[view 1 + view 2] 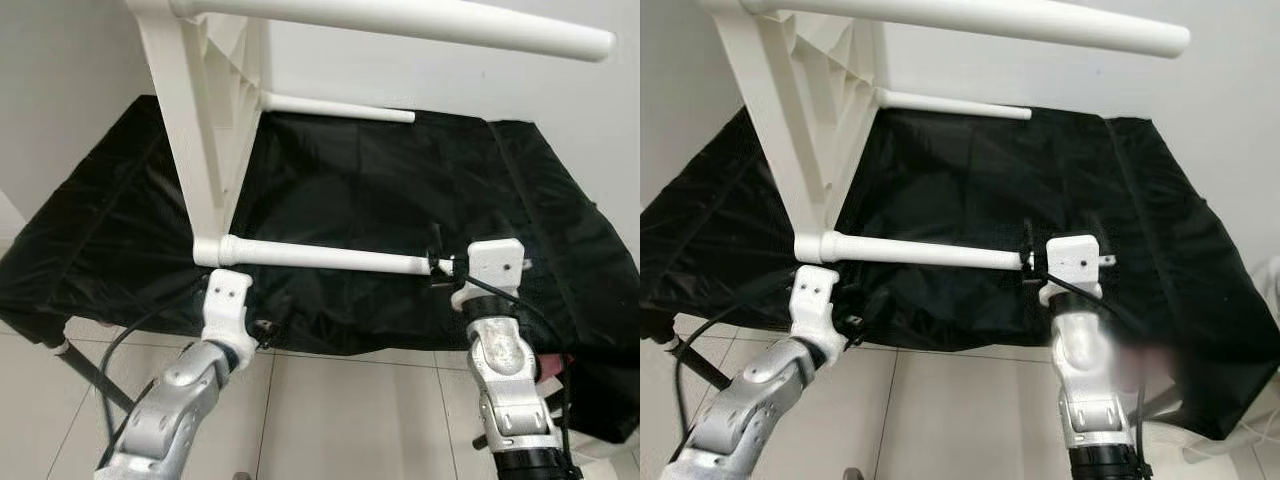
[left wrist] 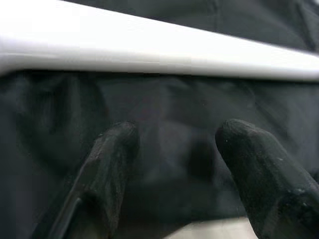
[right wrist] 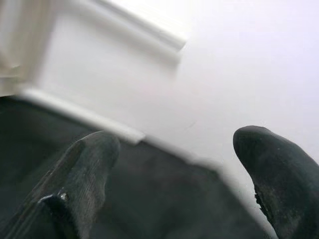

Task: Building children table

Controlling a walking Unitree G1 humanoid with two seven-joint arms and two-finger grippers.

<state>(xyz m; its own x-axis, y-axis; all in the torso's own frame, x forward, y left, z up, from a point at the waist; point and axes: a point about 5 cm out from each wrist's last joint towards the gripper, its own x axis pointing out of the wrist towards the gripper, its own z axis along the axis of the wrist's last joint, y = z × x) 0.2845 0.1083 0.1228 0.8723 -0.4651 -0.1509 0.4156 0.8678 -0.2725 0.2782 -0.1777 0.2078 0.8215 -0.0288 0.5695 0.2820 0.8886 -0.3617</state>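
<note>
The white children's table (image 1: 195,120) stands on its edge on a black cloth (image 1: 400,190), its round legs pointing right. The nearest leg (image 1: 320,256) runs level just above the cloth. My left gripper (image 2: 179,134) is open just below that leg near its socket end, and the leg (image 2: 159,50) crosses above the fingertips without touching them. My right gripper (image 1: 437,262) is well above the leg's free tip, open, with nothing between its fingers (image 3: 94,149). A second leg (image 1: 340,106) lies farther back, and a third leg (image 1: 400,18) sticks out at the top.
The black cloth covers a low platform against a white wall (image 1: 560,90). Its front edge hangs over a pale tiled floor (image 1: 350,420). A dark metal support leg (image 1: 85,365) slants under the platform's left corner. Cables run along both my forearms.
</note>
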